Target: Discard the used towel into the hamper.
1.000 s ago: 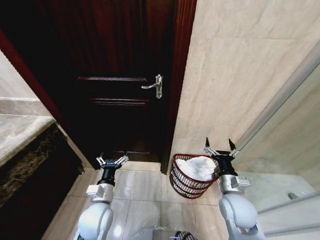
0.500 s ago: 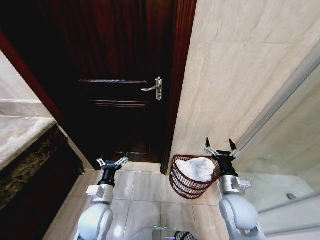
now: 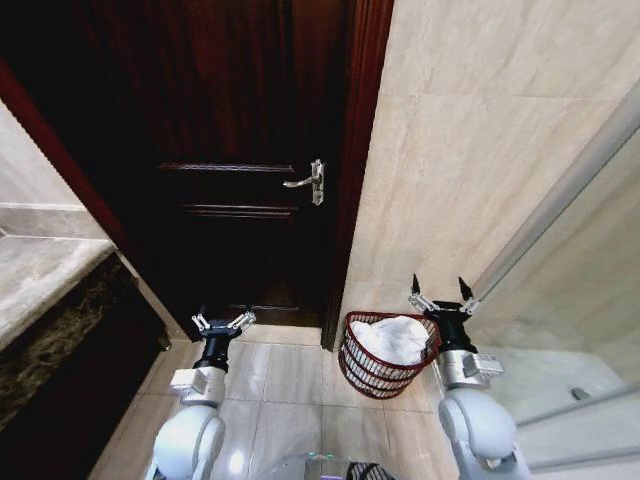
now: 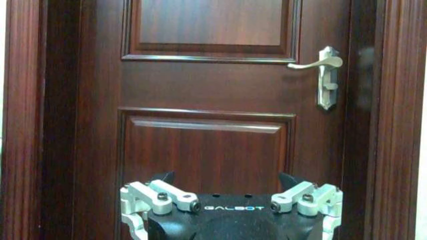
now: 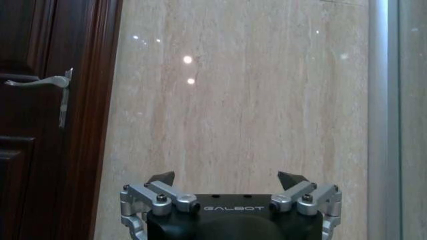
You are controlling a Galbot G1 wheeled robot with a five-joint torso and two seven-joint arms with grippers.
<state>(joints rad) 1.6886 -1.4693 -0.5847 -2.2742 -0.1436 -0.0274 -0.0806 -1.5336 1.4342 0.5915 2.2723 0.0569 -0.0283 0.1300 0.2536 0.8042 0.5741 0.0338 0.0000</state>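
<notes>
I am finding the hamper (image 3: 385,355) standing on the tiled floor (image 3: 290,375) in the corner, just beside the dark wooden door (image 3: 240,170) frame and against the beige wall (image 3: 470,150). The towel (image 3: 393,338) is lying bunched inside it, white cloth heaped up to about rim level and not hanging over the slatted side that I can see. On that showing I am judging the discard as done, with nothing left in either tool.

I am holding the right gripper (image 3: 441,294) raised just beside the hamper's rim on its right, fingers spread wide and carrying nothing; the right wrist view is confirming this, with the right gripper (image 5: 227,179) gaping toward bare wall. I am reading that position as a release posture, clear of the basket so that the cloth is not being dragged back out.

I am keeping the left gripper (image 3: 224,323) parked well above the floor, well apart from the hamper and in front of the door, likewise spread and empty. In its own wrist view the left gripper (image 4: 227,179) is facing the door panel below the lever handle (image 4: 321,75), out of the working arm's way
</notes>
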